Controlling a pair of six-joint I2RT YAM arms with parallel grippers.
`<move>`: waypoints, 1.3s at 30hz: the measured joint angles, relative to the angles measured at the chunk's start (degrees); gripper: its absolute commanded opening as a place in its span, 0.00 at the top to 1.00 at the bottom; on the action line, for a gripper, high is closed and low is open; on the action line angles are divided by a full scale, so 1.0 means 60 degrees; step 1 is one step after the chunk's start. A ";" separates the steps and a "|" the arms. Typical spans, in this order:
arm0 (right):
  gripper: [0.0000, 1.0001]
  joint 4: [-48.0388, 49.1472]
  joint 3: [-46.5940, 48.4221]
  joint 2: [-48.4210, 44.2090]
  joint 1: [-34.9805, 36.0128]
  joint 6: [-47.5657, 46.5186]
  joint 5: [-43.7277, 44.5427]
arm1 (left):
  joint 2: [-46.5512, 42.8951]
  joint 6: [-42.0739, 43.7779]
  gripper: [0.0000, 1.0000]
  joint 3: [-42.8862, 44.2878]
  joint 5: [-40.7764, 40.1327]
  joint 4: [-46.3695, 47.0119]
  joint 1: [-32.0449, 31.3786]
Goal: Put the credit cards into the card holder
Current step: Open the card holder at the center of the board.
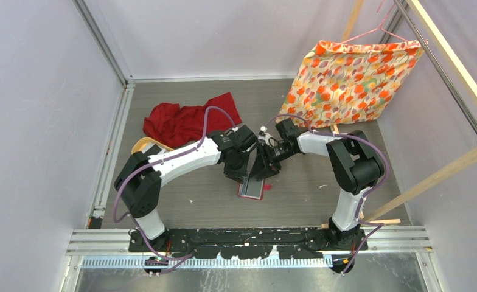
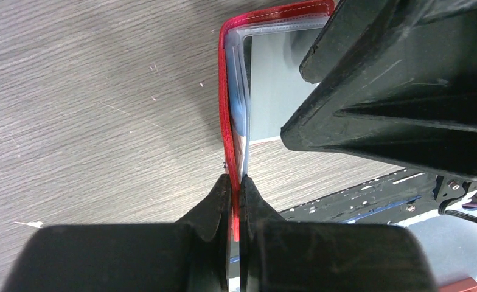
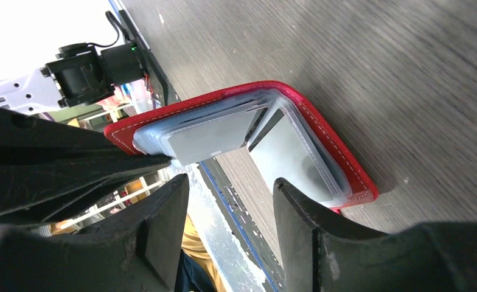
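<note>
Risk ahead: the thin red cover could be slipping from the left claw (image 2: 236, 182), which is clamping it, letting the wallet (image 2: 226, 109) fold shut over the card (image 3: 212, 139). The wallet is standing open on the table (image 2: 72, 121), just beyond the right claw (image 3: 230, 188), which is hovering with jaws apart and empty.

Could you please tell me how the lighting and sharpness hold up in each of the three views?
Top external: even light, soft shadows. Left wrist: table grain sharp, left gripper a near-black mass. Right wrist: upper left corner blown out white, far table smeared, card holder crisp.
</note>
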 measured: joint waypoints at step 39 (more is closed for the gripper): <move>0.33 -0.0430 0.0255 0.0233 0.0051 -0.0499 -0.0251 | -0.1472 -0.1676 1.00 -0.3355 0.2903 0.4171 0.1169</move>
